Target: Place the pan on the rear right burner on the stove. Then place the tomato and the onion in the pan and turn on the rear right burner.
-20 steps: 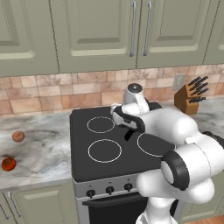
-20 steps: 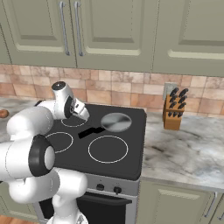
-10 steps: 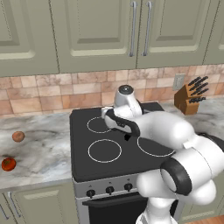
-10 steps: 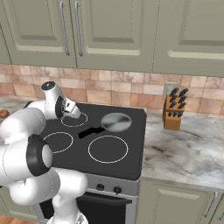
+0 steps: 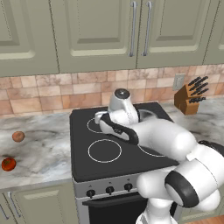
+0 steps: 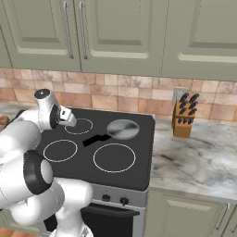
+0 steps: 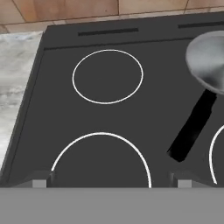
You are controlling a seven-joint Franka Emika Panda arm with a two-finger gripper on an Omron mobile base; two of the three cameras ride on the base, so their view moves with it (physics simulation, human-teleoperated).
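Our claw (image 6: pixel 68 117) hangs wide and empty above the stove's (image 6: pixel 139 171) left half, freed for the produce. At three o'clock the pan (image 6: pixel 122 129) sits on the rear right burner, handle toward seven. At nine o'clock, on the counter (image 5: pixel 39 148), wait the onion (image 5: pixel 18 136) and tomato (image 5: pixel 8 164).

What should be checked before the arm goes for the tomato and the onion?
1. Pan on the stove, at the rear right: ok.
2. Pan empty, ready to take food: ok.
3. Tool open and holding nothing: ok.
4. Tomato lying free on the counter left of the stove: ok.
5. Onion lying free behind the tomato, apart from it: ok.
6. Rear right burner off: cannot tell.
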